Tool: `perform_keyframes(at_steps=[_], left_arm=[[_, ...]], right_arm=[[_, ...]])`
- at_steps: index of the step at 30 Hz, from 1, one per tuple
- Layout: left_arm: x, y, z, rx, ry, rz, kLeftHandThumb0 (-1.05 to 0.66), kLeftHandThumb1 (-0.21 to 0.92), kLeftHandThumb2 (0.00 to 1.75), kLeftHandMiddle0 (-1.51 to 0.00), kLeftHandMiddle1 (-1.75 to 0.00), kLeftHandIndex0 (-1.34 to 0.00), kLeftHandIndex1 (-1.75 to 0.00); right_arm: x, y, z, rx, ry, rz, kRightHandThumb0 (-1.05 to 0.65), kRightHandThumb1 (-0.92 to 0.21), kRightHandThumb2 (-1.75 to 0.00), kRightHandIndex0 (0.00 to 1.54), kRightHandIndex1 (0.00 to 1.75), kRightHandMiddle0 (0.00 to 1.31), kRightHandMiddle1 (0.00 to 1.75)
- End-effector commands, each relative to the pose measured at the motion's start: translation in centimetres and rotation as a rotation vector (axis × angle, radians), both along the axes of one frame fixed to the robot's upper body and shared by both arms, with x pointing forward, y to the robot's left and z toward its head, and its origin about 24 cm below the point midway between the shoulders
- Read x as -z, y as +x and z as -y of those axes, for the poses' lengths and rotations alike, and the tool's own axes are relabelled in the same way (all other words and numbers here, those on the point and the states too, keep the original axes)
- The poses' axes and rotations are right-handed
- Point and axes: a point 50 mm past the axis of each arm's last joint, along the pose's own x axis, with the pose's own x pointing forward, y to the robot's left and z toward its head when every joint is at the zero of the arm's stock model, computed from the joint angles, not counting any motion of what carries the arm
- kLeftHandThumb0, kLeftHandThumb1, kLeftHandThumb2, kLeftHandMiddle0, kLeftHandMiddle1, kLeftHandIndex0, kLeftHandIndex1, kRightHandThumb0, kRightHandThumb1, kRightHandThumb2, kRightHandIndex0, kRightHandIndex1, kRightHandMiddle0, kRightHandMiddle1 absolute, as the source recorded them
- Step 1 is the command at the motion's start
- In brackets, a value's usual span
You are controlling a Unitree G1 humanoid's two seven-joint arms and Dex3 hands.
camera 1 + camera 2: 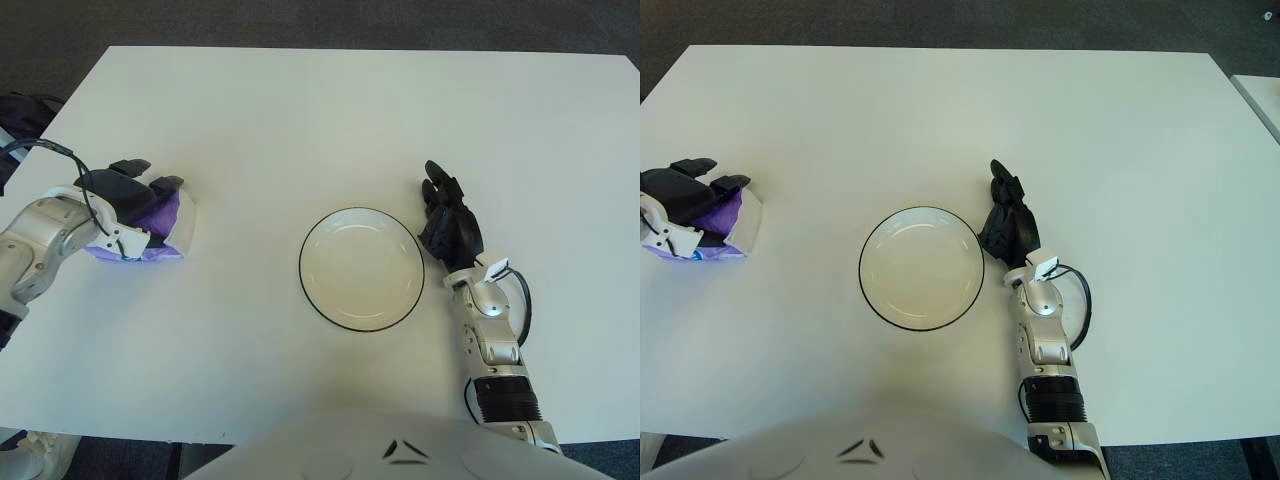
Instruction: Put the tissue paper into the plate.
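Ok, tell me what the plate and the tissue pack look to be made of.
Plate: likely glazed ceramic, though melamine is possible; glossy white with a thin dark rim. Tissue pack, under the left hand: soft plastic film by its look, purple with a pale, slightly shiny end.

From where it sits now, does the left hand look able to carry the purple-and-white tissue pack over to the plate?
Probably yes. The left hand already has its fingers on the purple-and-white tissue pack, and only bare white table lies between it and the empty black-rimmed white plate. The right hand shows beside the plate's right side.
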Motion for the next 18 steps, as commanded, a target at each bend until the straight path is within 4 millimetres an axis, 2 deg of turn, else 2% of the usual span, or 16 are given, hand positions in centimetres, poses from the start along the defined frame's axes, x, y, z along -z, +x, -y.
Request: perform_keyframes(at_steps=[1, 3, 5, 6, 7, 8, 10, 14, 16, 18], left_arm=[[5.3, -2.1, -0.4, -0.005, -0.032, -0.168, -0.63, 0.65, 0.59, -0.39, -0.84, -0.25, -1.47], [5.8, -1.9, -0.4, 0.003, -0.055, -0.136, -0.54, 0.56, 0.8, -0.44, -0.96, -0.41, -1.54], [6.1, -1.8, -0.2, 0.013, -0.09, -0.077, -0.48, 0.49, 0.95, -0.5, -1.08, -0.51, -1.59], [6.2, -1.7, -0.1, 0.018, -0.119, -0.035, -0.47, 0.48, 0.98, -0.51, -1.11, -0.52, -1.6], [6.2, -1.7, -0.1, 0.022, -0.138, -0.005, -0.3, 0.43, 1.05, -0.57, -1.21, -0.51, -1.65], [6.2, -1.6, 0.0, 0.026, -0.168, 0.03, -0.24, 0.42, 1.07, -0.59, -1.25, -0.51, -1.67], [6.2, -1.6, 0.0, 0.031, -0.206, 0.076, -0.1, 0.29, 1.28, -0.66, -1.54, -0.5, -1.66], [6.2, -1.6, 0.4, 0.072, -0.25, 0.175, -0.04, 0.17, 1.42, -0.75, -1.69, -0.6, -1.55], [6.2, -1.6, 0.5, 0.102, -0.258, 0.226, -0.02, 0.05, 1.57, -0.82, -1.72, -0.65, -1.61], [6.3, -1.5, 0.5, 0.118, -0.275, 0.253, -0.01, 0.0, 1.64, -0.85, -1.74, -0.67, -1.66]], right_arm=[[4.8, -2.3, 0.7, 0.028, 0.003, -0.269, -0.85, -0.92, -1.07, 0.19, 0.03, 0.0, 0.32], [4.8, -2.2, 0.7, 0.03, 0.004, -0.269, -0.85, -0.92, -1.07, 0.19, 0.04, 0.0, 0.32], [4.8, -2.2, 0.6, 0.033, 0.007, -0.268, -0.84, -0.92, -1.07, 0.19, 0.04, 0.0, 0.32], [4.8, -2.2, 0.6, 0.034, 0.009, -0.267, -0.84, -0.92, -1.07, 0.19, 0.04, 0.0, 0.32], [4.8, -2.2, 0.6, 0.035, 0.01, -0.267, -0.84, -0.92, -1.07, 0.19, 0.04, 0.0, 0.32], [4.8, -2.2, 0.6, 0.036, 0.012, -0.266, -0.84, -0.92, -1.07, 0.19, 0.04, 0.0, 0.32], [4.8, -2.2, 0.6, 0.037, 0.014, -0.266, -0.83, -0.92, -1.07, 0.2, 0.04, 0.0, 0.32], [4.8, -2.2, 0.6, 0.039, 0.019, -0.266, -0.83, -0.92, -1.07, 0.2, 0.04, 0.0, 0.32], [4.8, -2.2, 0.6, 0.042, 0.02, -0.266, -0.83, -0.92, -1.06, 0.2, 0.04, 0.0, 0.33], [4.8, -2.2, 0.6, 0.045, 0.019, -0.266, -0.83, -0.92, -1.06, 0.21, 0.04, 0.0, 0.34]])
